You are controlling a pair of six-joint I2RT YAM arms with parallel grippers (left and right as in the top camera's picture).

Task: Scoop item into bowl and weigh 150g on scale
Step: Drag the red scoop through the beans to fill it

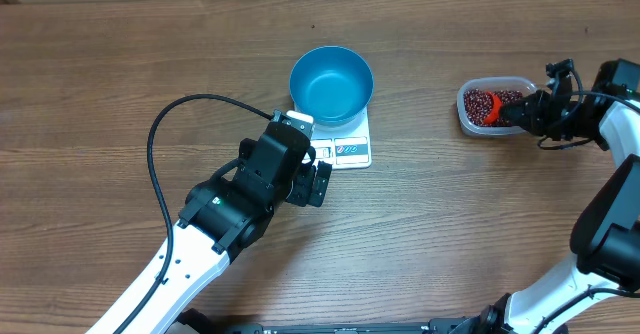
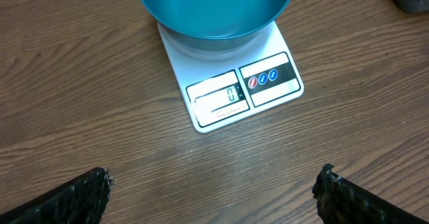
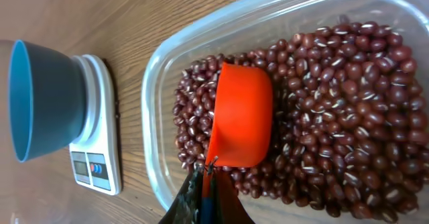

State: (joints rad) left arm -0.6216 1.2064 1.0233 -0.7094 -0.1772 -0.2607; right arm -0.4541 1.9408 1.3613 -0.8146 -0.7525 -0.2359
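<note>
Your right gripper [image 3: 205, 184] pinches the scoop [image 3: 242, 113], resting in the beans [image 3: 348, 96] — the bowl [image 3: 33, 96] on the scale [image 3: 100, 157] lies well beyond those fingers. Your left gripper [image 2: 213, 184] gapes, empty.

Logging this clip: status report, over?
Left tool open near scale. Right tool shut on orange scoop in beans. Bowl on scale, empty. Nothing between it and tub.

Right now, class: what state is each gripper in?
Left gripper: open, holding nothing.
Right gripper: shut on the orange scoop, which sits in the beans.
</note>
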